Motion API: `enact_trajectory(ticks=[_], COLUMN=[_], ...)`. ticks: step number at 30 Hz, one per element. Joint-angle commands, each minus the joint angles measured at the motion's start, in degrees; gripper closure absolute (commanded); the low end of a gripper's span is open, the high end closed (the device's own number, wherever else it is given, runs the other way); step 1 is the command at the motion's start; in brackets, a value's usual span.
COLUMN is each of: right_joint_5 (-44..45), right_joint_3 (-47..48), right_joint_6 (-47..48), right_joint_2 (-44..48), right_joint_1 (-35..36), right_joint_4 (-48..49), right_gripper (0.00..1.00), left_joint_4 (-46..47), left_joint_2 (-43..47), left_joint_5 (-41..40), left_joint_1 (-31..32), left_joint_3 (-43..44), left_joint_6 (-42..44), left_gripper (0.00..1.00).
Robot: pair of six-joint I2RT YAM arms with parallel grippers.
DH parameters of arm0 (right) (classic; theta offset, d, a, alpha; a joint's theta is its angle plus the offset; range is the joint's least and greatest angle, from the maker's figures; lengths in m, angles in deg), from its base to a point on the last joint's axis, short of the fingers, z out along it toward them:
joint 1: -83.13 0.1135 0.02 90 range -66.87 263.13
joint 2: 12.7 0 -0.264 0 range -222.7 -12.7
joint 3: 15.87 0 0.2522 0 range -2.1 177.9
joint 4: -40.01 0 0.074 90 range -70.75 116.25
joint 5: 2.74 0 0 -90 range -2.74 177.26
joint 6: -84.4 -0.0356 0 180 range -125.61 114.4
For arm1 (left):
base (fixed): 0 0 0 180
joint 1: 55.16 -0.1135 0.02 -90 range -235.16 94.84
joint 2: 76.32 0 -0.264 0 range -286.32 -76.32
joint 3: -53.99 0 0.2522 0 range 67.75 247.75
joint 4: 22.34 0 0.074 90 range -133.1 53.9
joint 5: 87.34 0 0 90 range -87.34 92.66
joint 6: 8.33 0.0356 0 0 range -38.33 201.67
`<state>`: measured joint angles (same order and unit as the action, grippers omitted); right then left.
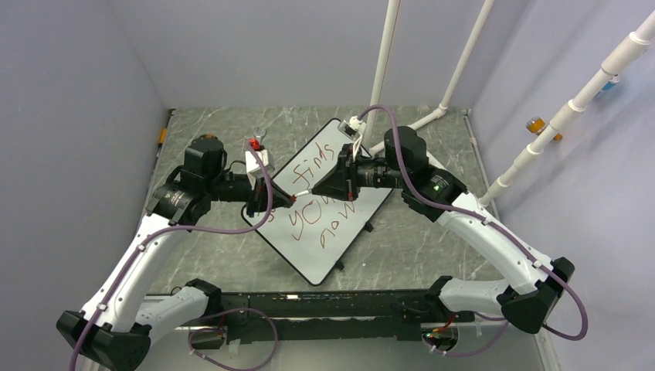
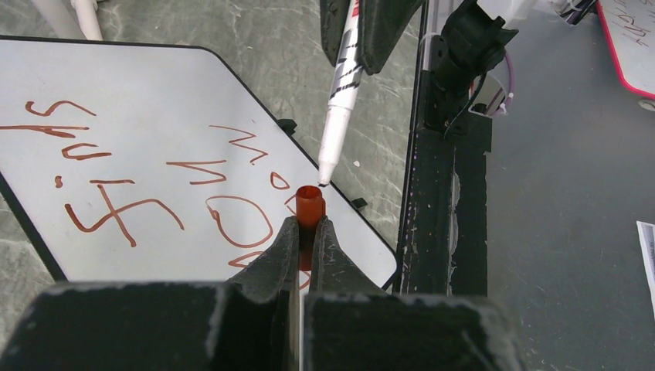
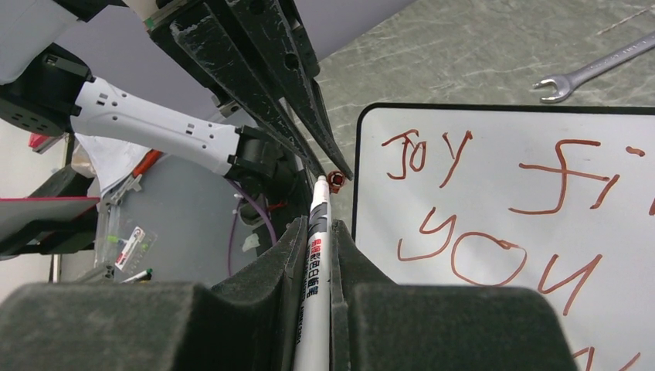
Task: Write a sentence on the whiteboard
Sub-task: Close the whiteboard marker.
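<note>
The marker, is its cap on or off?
Off. The right gripper holds the marker, tip bare; the left gripper pinches the red cap just short of that tip.

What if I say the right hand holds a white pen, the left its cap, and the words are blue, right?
Not blue: the right wrist view shows reddish-brown words. The right hand holds the white pen, the left hand its cap.

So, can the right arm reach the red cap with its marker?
Probably yes: the cap, shut in the left gripper, turns its open end to the marker, whose tip sits close beside it, nothing between.
</note>
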<state>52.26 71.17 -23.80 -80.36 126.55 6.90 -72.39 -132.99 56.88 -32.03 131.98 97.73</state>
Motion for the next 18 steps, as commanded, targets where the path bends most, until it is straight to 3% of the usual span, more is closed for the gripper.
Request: enact_trajectory(ticks=[1,13,18], right_joint_5=[0.2,0.5,-3.7], right_joint_3=[1.7,0.7,4.4], right_joint_6=[-0.4,-0.2,3.3], right_joint_2=[-0.9,-2.2,-5.7], right_joint_1=[-0.1,-0.2,0.0], right_joint_4=[3.3,2.9,-2.6], right_gripper=[1.0,1.0,1.0], left_joint_4=[1.2,2.4,1.4], left_joint_2=[1.4,1.7,0.9], left_joint_5=[2.6,3.5,4.6], left_joint_1=[0.2,0.2,0.2], left_joint_3=[0.4,-0.4,-0.2], left_joint_6=[1.5,1.1,1.7], left_gripper=[1.0,1.0,1.0])
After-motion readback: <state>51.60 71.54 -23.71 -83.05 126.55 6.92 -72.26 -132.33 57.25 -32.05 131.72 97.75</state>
